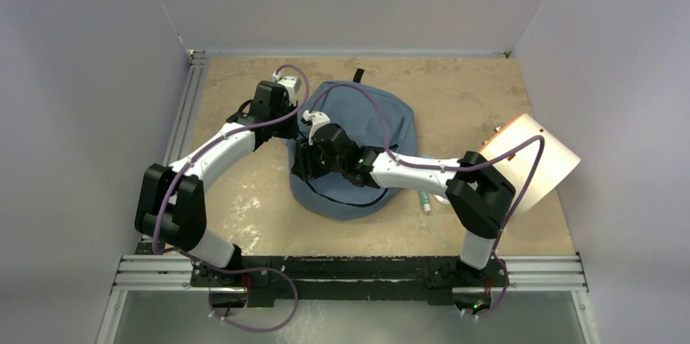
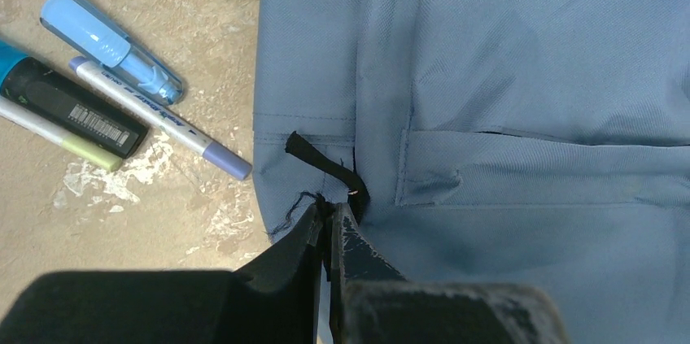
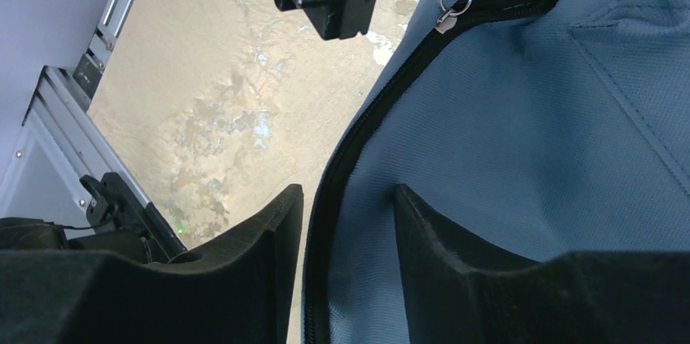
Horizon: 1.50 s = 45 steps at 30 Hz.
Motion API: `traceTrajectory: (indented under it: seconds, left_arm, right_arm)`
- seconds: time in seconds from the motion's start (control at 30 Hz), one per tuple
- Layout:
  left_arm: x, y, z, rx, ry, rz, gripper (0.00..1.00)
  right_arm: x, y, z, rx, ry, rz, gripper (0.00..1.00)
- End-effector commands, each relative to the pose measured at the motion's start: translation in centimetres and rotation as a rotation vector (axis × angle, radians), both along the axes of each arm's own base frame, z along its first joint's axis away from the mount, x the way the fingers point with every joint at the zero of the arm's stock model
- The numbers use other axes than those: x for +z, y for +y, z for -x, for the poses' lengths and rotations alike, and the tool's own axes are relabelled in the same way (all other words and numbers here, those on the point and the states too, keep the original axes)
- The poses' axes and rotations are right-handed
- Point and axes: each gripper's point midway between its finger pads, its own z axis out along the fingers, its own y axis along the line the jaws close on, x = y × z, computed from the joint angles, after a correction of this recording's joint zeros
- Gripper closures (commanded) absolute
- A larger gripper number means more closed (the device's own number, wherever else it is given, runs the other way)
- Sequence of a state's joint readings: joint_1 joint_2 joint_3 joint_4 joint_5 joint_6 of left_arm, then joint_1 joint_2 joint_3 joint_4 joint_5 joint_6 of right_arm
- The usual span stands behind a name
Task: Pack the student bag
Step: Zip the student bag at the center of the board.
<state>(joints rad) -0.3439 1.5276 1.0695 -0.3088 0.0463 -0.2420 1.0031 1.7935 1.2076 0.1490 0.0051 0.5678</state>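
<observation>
The right gripper point(image 3: 346, 193) has its jaws apart, astride the black zipper point(image 3: 382, 108). The zipper's line runs lengthwise between them and away toward the left gripper point(image 2: 329, 218), which looks pinched shut on the black pull tab point(image 2: 317, 157) at the bag's left edge. The student bag point(image 3: 529, 157) lies flat mid-worktop point(image 3: 220, 100) under both grippers. The right arm reaches leftward across it, elbow bent.

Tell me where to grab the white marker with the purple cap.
Probably best to pinch the white marker on its barrel just beside the purple cap, coming straight down, jaws across it. It lies flat, and farther along the blue pen and black pen crowd both sides.
</observation>
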Motion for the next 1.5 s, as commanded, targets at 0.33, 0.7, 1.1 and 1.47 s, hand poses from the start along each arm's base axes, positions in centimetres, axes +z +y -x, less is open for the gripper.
traceTrajectory:
  seconds: [0.33, 0.7, 1.1, 1.47]
  left_arm:
    - [5.5, -1.3, -3.2, -0.015, -0.143, 0.038, 1.0]
    - [4.4, -1.2, -5.0, 0.016, -0.129, 0.002, 1.0]
    - [3.0, -2.8, -7.2, -0.004, -0.114, 0.0, 1.0]
    - [4.1, -3.3, -8.0, -0.026, -0.147, 0.007, 1.0]
  right_arm:
    - [1.2, 1.0, 1.9, 0.181, -0.079, -0.063, 1.0]
    - [2.1, 1.3, 5.2, 0.337, -0.064, -0.172, 1.0]
    - [2.6, 1.0, 7.8, 0.475, -0.095, -0.186, 1.0]
    - [3.1, 0.9, 7.2, 0.448, -0.117, -0.181, 1.0]
